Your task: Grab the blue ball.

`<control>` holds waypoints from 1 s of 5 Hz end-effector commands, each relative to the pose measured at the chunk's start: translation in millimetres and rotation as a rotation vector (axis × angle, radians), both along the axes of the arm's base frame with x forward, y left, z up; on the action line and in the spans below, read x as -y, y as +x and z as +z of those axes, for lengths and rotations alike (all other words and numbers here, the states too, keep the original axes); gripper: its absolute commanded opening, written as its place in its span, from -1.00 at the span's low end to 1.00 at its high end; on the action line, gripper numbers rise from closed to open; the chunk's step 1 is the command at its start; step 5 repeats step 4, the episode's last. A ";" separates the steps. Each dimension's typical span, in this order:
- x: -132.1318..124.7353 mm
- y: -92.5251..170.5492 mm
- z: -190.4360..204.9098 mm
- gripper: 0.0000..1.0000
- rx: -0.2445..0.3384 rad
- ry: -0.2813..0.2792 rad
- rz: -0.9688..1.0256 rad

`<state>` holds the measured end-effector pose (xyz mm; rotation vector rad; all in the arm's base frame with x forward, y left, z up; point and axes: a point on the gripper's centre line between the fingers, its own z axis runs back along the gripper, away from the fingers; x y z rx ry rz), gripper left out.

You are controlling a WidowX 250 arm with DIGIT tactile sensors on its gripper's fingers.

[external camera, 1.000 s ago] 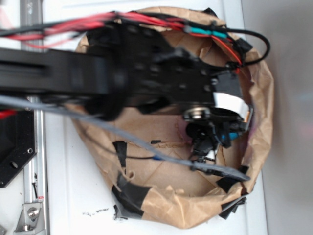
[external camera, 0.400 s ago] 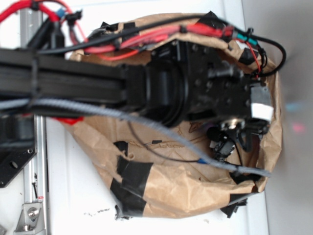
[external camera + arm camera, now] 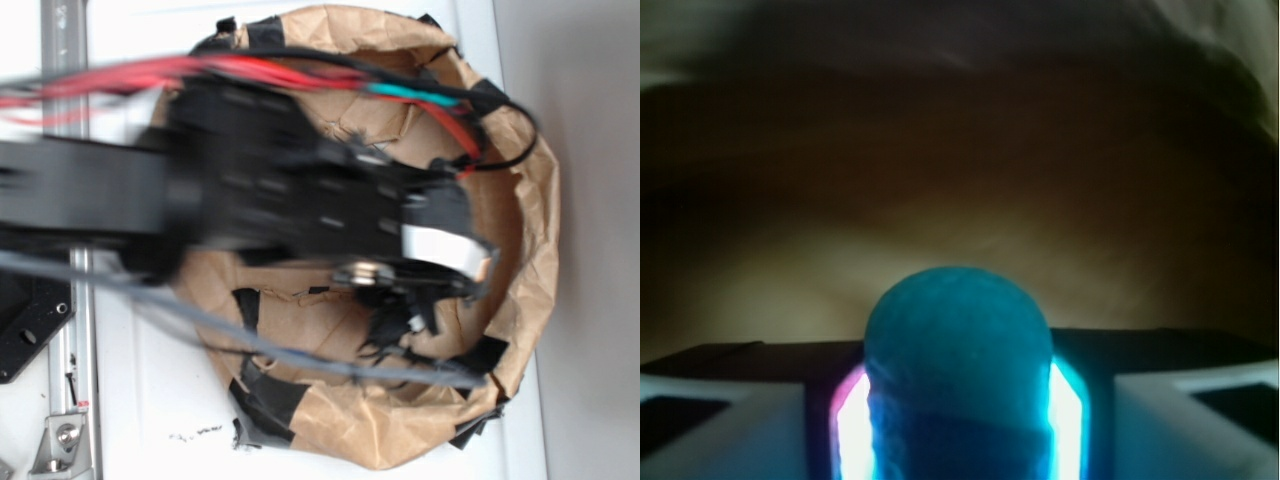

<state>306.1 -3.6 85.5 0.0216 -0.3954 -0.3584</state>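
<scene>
Brown crumpled paper, patched with black tape, forms the bowl your arm reaches into; it sits on a white table beside a grey wall. Your gripper pinches the blue ball between its glowing pads.

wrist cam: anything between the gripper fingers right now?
Yes. The small teal-blue dimpled ball sits between the glowing finger pads, touching both, so the gripper is shut on it. The exterior view hides this behind the blurred arm.
</scene>
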 end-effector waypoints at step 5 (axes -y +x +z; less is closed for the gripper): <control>-18.5 -73.4 19.9 -1.00 -0.345 -0.071 0.661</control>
